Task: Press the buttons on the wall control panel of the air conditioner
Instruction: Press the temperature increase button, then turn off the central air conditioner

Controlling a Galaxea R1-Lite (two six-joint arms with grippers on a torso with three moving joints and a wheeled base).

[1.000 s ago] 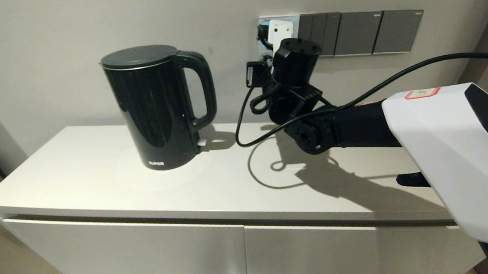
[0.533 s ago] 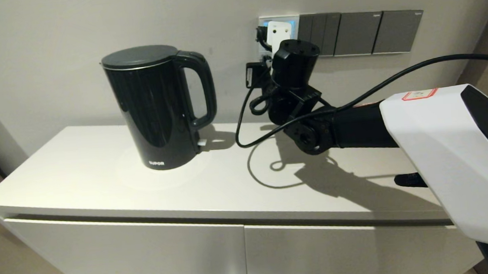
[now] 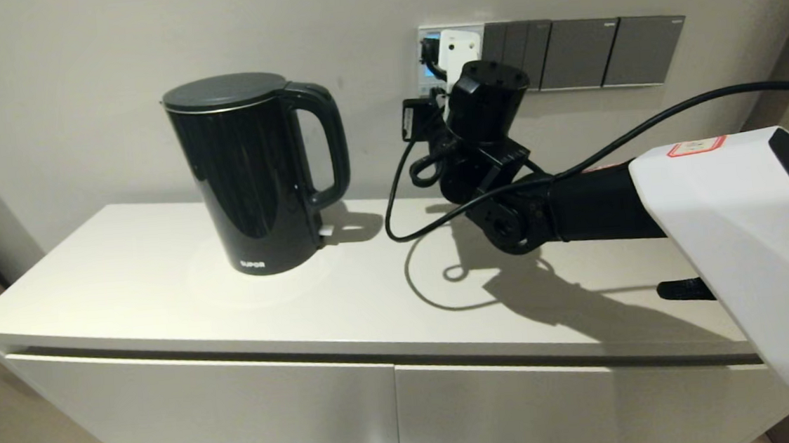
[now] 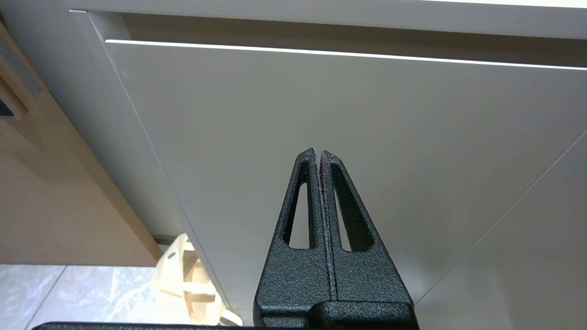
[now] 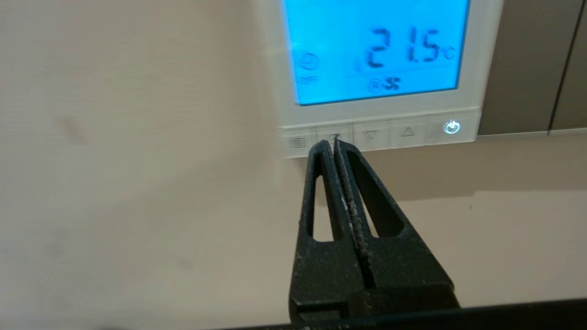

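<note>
A long white counter (image 3: 159,268) with a smooth matte top and flat cabinet doors below carries a tall black kettle (image 3: 250,176). The kettle is glossy and slightly tapered, with a flat grey lid shut on top, so whatever is inside cannot be seen; its looped handle faces the right arm.

On the wall behind, a row of dark grey switch plates (image 3: 578,53) runs to the right of the small square white control panel (image 5: 380,112). The panel is smooth plastic; its screen (image 5: 376,50) glows blue and reads 21.5 °C. Along its lower edge sits a row of small pale buttons (image 5: 371,135), the rightmost bearing a lit power symbol.

The right end effector (image 5: 335,143) has its two black, rough-textured triangular fingers pressed together, tips at the second button from the left in the row; contact cannot be confirmed. The left end effector (image 4: 318,156), also closed with nothing held, hangs low before a cabinet door (image 4: 321,114).
</note>
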